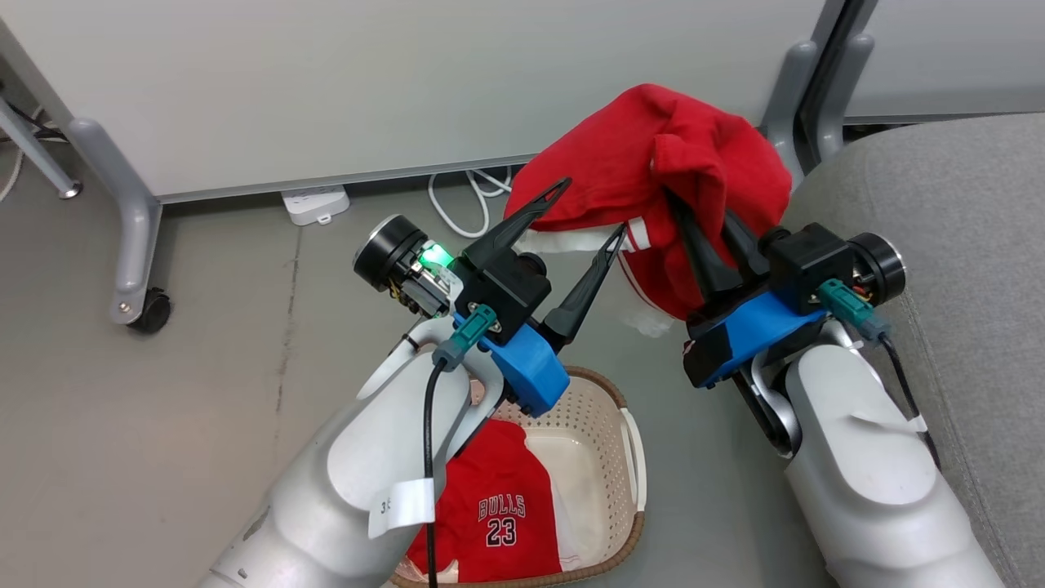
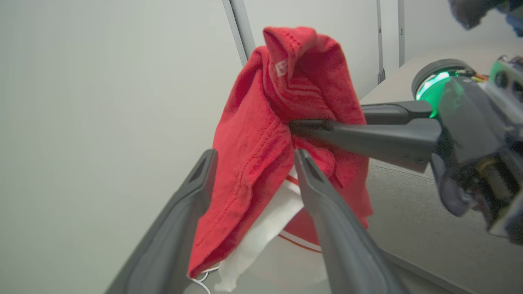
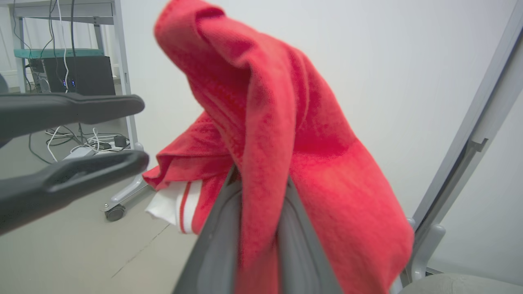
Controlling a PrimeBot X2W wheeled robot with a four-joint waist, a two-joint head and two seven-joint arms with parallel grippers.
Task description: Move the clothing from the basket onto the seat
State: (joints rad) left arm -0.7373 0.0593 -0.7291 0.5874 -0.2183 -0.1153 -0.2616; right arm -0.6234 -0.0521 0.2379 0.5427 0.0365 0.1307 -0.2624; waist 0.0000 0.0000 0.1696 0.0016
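Note:
A bright red garment [image 1: 645,155] with white trim hangs in the air, left of the grey seat [image 1: 939,188]. My right gripper [image 1: 706,229] is shut on it, the fingertips buried in the folds; in the right wrist view the fabric [image 3: 286,122] drapes over that gripper [image 3: 261,179]. My left gripper [image 1: 592,208] stands open at the garment's lower left edge. In the left wrist view the cloth [image 2: 253,139] hangs between its spread fingers [image 2: 255,153] without being pinched. A red "BULLS 23" jersey [image 1: 498,506] lies in the cream basket [image 1: 629,457] on the floor below my left arm.
A pale partition wall on grey wheeled legs [image 1: 135,237] stands behind, with a white power strip [image 1: 314,204] and cables on the floor. The seat's rounded corner is just right of my right wrist. Grey floor lies around the basket.

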